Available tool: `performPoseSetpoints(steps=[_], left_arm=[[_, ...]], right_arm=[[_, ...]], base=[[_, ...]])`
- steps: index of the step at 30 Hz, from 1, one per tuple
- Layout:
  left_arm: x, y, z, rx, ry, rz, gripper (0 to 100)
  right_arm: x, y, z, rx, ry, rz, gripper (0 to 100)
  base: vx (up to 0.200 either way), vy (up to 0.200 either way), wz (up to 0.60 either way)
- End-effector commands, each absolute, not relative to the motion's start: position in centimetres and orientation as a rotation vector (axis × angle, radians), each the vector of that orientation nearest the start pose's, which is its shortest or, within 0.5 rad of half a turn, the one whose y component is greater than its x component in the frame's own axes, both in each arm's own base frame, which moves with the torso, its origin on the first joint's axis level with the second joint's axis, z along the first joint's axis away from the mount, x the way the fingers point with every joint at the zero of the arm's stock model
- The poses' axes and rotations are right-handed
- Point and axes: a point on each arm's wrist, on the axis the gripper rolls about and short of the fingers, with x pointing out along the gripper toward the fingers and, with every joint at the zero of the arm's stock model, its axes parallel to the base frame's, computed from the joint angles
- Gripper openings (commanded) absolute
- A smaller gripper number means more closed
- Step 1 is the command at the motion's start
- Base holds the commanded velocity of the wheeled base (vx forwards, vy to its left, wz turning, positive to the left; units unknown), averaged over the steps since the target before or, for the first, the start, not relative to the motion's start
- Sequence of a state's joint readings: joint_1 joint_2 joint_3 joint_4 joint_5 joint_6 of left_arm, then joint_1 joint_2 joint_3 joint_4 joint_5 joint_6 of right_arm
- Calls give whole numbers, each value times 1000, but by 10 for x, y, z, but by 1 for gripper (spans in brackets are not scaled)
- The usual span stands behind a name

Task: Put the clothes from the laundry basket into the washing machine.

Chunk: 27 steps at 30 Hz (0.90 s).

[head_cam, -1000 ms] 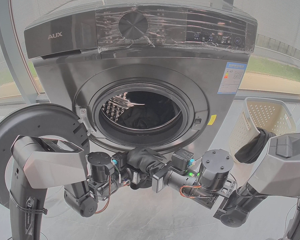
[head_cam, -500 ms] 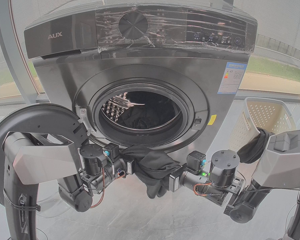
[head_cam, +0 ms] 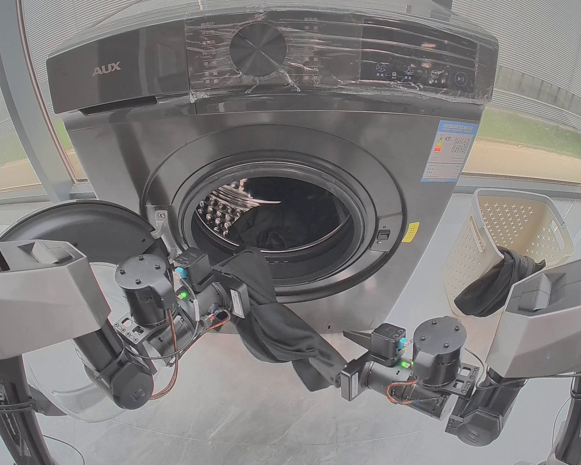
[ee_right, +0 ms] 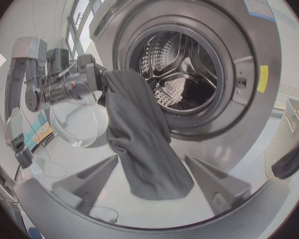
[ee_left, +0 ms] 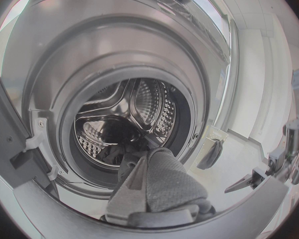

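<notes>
My left tool (ee_left: 143, 163) pinches a dark garment (head_cam: 277, 330) at the lower left rim of the washing machine (head_cam: 271, 137) opening. The garment's loose end hangs down by my right tool (ee_right: 151, 158), which is spread wide. More dark clothes (head_cam: 284, 221) lie in the drum. Another dark piece (head_cam: 494, 285) drapes over the laundry basket (head_cam: 523, 221) rim.
</notes>
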State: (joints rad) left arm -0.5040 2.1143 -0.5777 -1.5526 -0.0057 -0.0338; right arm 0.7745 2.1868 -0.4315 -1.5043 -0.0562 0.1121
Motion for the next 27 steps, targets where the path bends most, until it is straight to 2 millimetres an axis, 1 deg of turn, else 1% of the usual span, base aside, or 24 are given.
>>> performPoseSetpoints(steps=[1, 2, 3, 5, 6, 8, 10, 12, 13, 14, 16, 20, 23, 27], left_arm=[[272, -155, 116, -108, -53, -529, 0], [271, -155, 117, -112, -53, -532, 0], [261, -151, 123, -143, -51, -543, 0], [257, -148, 127, -157, -55, -544, 0], [257, -148, 127, -157, -55, -544, 0], [255, -148, 127, -156, -52, -545, 0], [255, -148, 126, -156, -52, -546, 0], [254, -149, 126, -158, -46, -551, 0], [254, -149, 126, -158, -46, -551, 0], [253, -150, 125, -157, -45, -546, 0], [250, -149, 123, -151, -34, -548, 0], [231, -148, 105, -78, 49, -565, 0], [233, -147, 101, 17, 39, -509, 0], [232, -146, 101, 14, 41, -488, 0]], right_arm=[[199, 193, 17, -39, 412, 686, 100], [199, 192, 16, -41, 416, 684, 100], [188, 178, 10, -71, 475, 675, 100], [182, 169, 8, -86, 507, 666, 100], [182, 169, 8, -86, 507, 666, 100], [177, 163, 10, -85, 523, 656, 100], [177, 161, 11, -81, 522, 650, 100], [183, 154, 22, -55, 474, 614, 100], [183, 154, 22, -55, 474, 614, 100], [187, 152, 31, -36, 433, 600, 100], [190, 150, 38, -20, 403, 588, 100], [202, 141, 47, 8, 356, 543, 100], [205, 137, 44, 15, 368, 521, 100], [206, 137, 42, 13, 373, 516, 100]], base=[[0, 0, 0], [0, 0, 0], [0, 0, 0], [0, 0, 0], [0, 0, 0], [0, 0, 0], [0, 0, 0], [0, 0, 0], [0, 0, 0], [0, 0, 0], [0, 0, 0], [0, 0, 0], [0, 0, 0], [0, 0, 0]])
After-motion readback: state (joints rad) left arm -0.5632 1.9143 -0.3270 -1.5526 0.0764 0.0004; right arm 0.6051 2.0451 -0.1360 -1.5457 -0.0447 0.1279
